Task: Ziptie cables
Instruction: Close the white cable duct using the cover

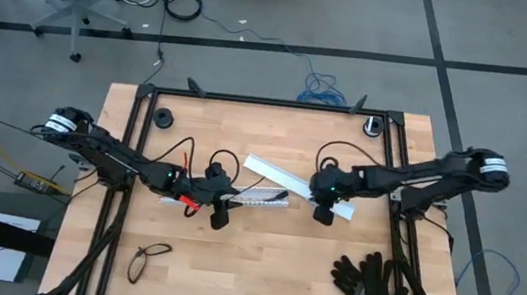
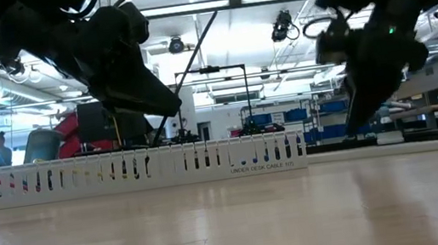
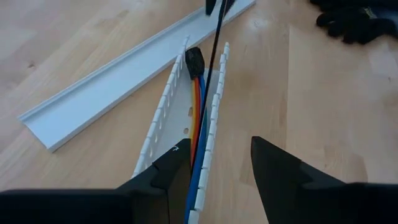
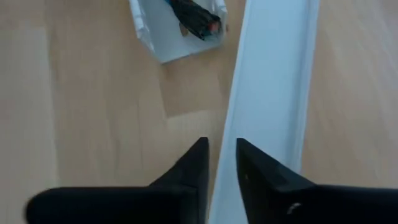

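Fingers of left gripper (image 3: pixel 239 177) part-open, empty, straddling slotted rail (image 3: pixel 208 134); cables (image 3: pixel 198 115) run lengthwise ahead inside it. Right gripper (image 4: pixel 222 163) narrow gap, empty, farther off.

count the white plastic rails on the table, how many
2. The slotted rail lies mid-table by the left gripper, with the cables running inside it. The plain rail lies alongside, under the right gripper. Nothing suggests a hidden third.
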{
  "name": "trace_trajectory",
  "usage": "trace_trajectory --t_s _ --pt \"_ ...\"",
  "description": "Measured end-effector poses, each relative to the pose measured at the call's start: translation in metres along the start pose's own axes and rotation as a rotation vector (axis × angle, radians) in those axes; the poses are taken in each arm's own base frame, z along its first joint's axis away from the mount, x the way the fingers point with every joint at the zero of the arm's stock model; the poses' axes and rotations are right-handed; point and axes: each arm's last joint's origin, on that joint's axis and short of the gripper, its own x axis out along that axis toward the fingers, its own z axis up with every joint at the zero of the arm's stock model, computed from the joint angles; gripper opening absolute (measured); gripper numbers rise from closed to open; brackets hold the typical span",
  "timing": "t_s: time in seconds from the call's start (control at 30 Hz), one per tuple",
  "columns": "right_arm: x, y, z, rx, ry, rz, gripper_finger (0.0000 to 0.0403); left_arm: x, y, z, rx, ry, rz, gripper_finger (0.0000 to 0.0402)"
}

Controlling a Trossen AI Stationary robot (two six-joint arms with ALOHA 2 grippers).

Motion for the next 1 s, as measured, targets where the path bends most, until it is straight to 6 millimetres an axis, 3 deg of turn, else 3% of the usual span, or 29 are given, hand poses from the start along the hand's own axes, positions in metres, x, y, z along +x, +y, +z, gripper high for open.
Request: trace_trajectory --t_s 0.17,0.3,0.4,0.5,0.7,1.0 --pt "0.025 -0.001 -0.002 -0.010 0.029 -0.026 0.0112 0.000 0.000 0.000 0.000 -0.002 0.005 0.0142" --pt "0.042 -0.005 -0.006 -0.009 0.066 -0.078 0.0121 0.000 0.000 0.001 -0.001 -0.009 0.011 0.0142" --pt "0.051 -0.006 -0.009 -0.016 0.085 -0.107 0.0095 0.000 0.000 0.001 -0.001 -0.021 0.022 0.0142" --pt "0.053 -0.006 -0.008 -0.034 0.080 -0.122 0.0025 0.000 0.000 0.002 -0.002 -0.026 0.026 0.0142" --pt "0.036 -0.009 -0.005 -0.035 0.029 -0.174 0.0001 0.000 0.001 0.002 -0.004 -0.033 0.035 0.0142" --pt "-0.012 -0.009 0.016 -0.021 -0.196 -0.187 0.0000 0.000 0.001 0.002 -0.002 -0.031 0.038 0.0142"
